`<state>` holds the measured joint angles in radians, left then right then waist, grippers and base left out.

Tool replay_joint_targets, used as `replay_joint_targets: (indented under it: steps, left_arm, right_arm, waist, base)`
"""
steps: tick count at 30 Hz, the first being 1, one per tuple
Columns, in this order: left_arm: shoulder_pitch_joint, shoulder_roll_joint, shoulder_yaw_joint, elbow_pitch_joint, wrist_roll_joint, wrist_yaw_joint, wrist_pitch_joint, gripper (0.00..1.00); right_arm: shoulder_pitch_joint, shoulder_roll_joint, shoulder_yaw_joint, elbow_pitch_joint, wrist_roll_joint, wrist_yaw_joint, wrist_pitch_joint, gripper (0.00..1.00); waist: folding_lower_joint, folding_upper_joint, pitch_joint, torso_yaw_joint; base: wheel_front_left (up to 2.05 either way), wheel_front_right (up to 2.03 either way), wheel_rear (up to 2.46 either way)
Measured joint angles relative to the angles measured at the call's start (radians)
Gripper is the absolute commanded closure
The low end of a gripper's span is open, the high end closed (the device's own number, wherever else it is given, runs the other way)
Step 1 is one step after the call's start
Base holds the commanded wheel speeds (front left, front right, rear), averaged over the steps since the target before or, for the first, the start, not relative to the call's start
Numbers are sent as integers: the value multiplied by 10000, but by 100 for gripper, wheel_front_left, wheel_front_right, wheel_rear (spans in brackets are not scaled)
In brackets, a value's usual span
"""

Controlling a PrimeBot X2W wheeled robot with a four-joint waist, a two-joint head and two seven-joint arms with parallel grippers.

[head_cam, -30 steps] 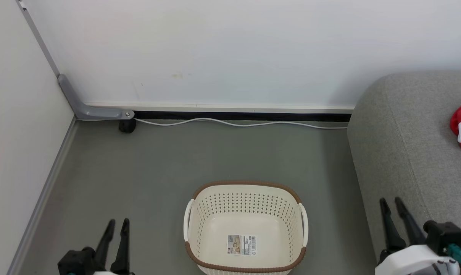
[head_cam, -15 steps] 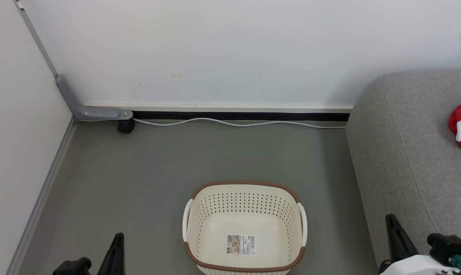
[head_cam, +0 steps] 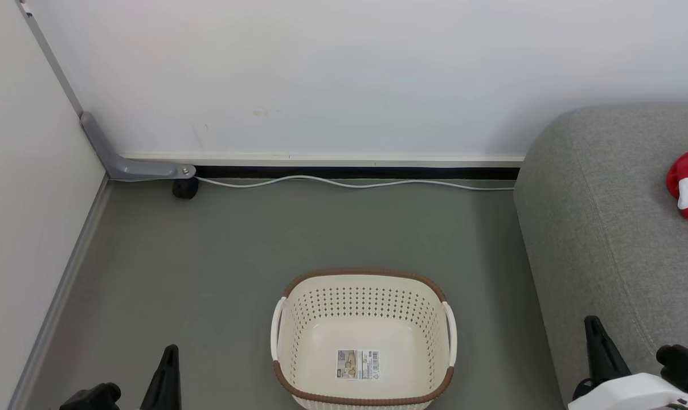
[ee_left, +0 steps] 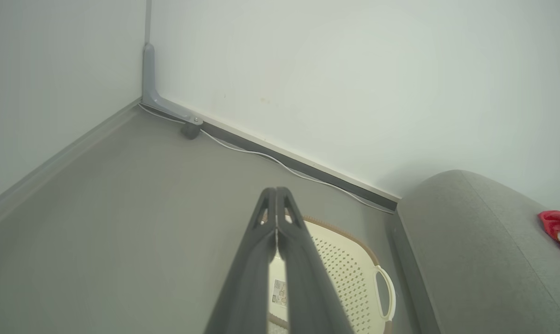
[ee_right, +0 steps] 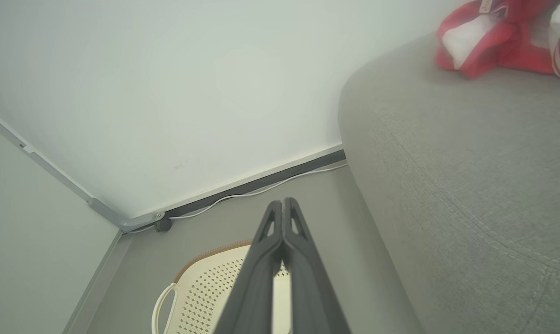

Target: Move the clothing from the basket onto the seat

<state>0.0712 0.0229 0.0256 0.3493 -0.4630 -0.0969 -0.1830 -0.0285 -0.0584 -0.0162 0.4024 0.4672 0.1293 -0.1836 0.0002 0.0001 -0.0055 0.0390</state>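
Note:
The cream perforated basket (head_cam: 364, 304) with a brown rim stands on the grey floor, holding nothing but the barcode sticker (head_cam: 358, 364) on its bottom. Red clothing (head_cam: 687, 182) with white trim lies on the grey sofa seat (head_cam: 611, 228) at the right; the right wrist view shows it bunched (ee_right: 498, 37) far up the seat (ee_right: 470, 162). My left gripper (head_cam: 169, 356) is low at the left of the basket, shut with its fingers pressed together (ee_left: 276, 197). Low by the sofa's front, my right gripper (head_cam: 594, 327) is also shut (ee_right: 282, 206) on nothing.
A white wall runs behind, with a white cable (head_cam: 349, 183) along its dark skirting. A grey metal bracket (head_cam: 122, 159) with a black caster (head_cam: 183, 188) sits in the left corner. Open grey floor (head_cam: 264, 239) lies between the wall and the basket.
Both grippers have sunk toward the bottom of the head view and closed: two fingers showed apart on each a second ago, one dark point each now. The camera shifted slightly.

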Motion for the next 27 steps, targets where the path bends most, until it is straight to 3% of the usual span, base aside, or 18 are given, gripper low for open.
replay_joint_targets:
  steps: [27]
  left_arm:
    - [-371, 23, 153, -213, -3164, -84, 869, 100]
  right_arm:
    - [-37, 44, -336, -337, 3150, 0, 809, 100]
  waist:
    - [-1, 0, 24, -109]
  base:
    - [0, 0, 0]
